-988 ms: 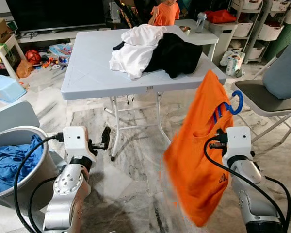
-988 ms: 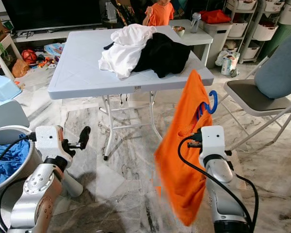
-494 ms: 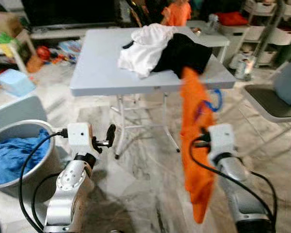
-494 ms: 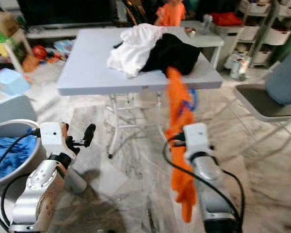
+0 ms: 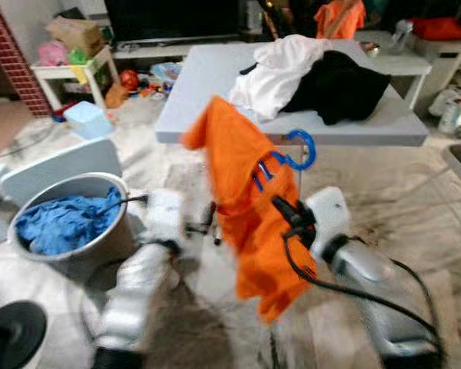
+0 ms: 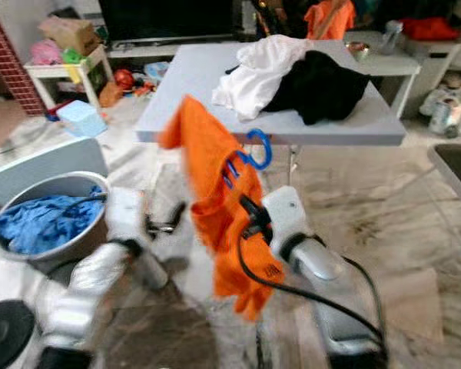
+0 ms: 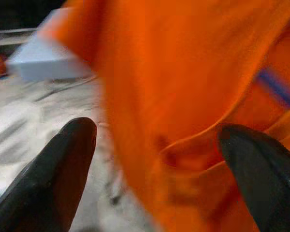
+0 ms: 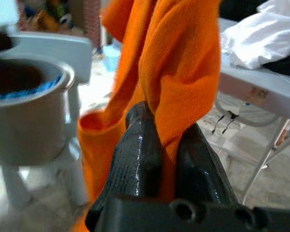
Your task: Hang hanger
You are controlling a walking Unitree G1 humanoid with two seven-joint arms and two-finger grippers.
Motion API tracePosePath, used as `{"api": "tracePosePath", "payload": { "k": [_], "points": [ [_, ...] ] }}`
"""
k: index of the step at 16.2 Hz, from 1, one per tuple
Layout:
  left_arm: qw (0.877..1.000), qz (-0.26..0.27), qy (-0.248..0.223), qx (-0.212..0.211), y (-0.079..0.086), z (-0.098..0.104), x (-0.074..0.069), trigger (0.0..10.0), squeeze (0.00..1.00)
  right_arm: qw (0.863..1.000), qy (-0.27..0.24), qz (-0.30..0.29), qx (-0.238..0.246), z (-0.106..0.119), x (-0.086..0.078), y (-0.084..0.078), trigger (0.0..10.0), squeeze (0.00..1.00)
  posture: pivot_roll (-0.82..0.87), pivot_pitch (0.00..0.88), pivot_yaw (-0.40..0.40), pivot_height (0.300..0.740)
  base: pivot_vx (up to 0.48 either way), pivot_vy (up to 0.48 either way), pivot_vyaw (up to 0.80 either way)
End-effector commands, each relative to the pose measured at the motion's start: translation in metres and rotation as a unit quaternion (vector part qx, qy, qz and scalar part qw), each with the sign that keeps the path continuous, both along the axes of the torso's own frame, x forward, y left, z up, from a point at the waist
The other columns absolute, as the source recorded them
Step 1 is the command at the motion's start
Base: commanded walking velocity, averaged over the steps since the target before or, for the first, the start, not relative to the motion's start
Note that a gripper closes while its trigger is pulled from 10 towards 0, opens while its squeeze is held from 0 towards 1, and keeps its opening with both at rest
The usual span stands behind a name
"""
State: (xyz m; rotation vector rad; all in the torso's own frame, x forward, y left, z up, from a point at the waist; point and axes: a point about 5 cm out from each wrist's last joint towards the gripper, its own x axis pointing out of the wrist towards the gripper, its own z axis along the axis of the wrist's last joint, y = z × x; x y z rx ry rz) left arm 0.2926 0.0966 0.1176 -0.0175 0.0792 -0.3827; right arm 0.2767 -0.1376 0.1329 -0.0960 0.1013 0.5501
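Held centre-frame: orange garment (image 5: 242, 192) on blue hanger (image 5: 296, 150), right gripper (image 8: 159, 145) clamped on cloth, left gripper (image 7: 159, 159) apart; slippage likely through fabric-only grip.

Uneven indoor light fills the room, with glare at the left and dark shadows below the arms on the marble floor (image 5: 415, 192). Both eye views are smeared by motion blur, worst toward six o'clock across the silver arms. In the left wrist view the orange shirt (image 7: 183, 96) is a streaked blur; the black fingers (image 8: 140, 150) in the right wrist view look sharper, carrying small highlights.
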Motion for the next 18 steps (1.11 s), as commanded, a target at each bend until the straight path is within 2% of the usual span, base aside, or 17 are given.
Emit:
{"api": "tracePosePath", "payload": {
  "k": [1,4,9,11,12,13,14,17,18],
  "points": [
    [1.0,0.011,-0.007,0.013,0.009,0.002,0.004,10.0,0.0,0.999,-0.023,0.036,0.012,0.014,-0.003,0.012,10.0,0.0,-0.14,0.0,0.02,0.74,0.0,0.0,0.0],
    [0.999,0.0,-0.033,0.027,0.004,0.008,0.017,10.0,0.0,0.993,-0.005,0.121,0.004,0.02,-0.017,0.016,10.0,0.0,-0.15,0.0,0.02,0.74,0.0,0.0,0.0],
    [0.998,0.009,-0.043,0.032,0.004,0.008,0.03,10.0,0.0,0.984,0.001,0.178,0.004,0.03,-0.027,0.02,10.0,0.0,-0.16,0.0,0.022,0.74,0.0,0.0,0.0],
    [0.998,0.012,-0.045,0.033,0.006,0.008,0.032,10.0,0.0,0.986,-0.002,0.166,-0.019,0.028,-0.024,0.019,10.0,0.0,-0.15,0.0,0.019,0.74,0.0,0.0,0.0],
    [0.999,0.008,-0.042,0.028,0.006,0.007,0.032,10.0,0.0,0.987,0.004,0.163,-0.007,0.029,-0.023,0.02,10.0,0.0,-0.15,0.0,0.019,0.74,0.0,0.0,0.0],
    [0.999,-0.005,-0.044,0.02,0.003,0.008,0.032,10.0,0.0,0.987,0.006,0.16,0.003,0.032,-0.021,0.025,10.0,0.0,-0.15,0.0,0.017,0.74,0.0,0.0,0.0],
    [0.998,-0.04,-0.046,0.008,-0.009,0.01,0.028,10.0,0.0,0.99,0.002,0.142,-0.004,0.032,-0.015,0.03,10.0,0.0,-0.15,0.0,0.015,0.74,0.0,0.0,0.0],
    [0.996,-0.06,-0.07,0.02,-0.025,0.015,0.024,10.0,0.0,0.992,0.006,0.128,-0.002,0.031,-0.008,0.046,10.0,0.0,-0.15,0.0,0.013,0.74,0.0,0.0,0.0],
    [0.996,-0.059,-0.07,0.018,-0.026,0.016,0.025,10.0,0.0,0.992,0.008,0.129,-0.002,0.031,-0.008,0.048,10.0,0.0,-0.15,0.0,0.013,0.74,0.0,0.0,0.0]
  ]
}}
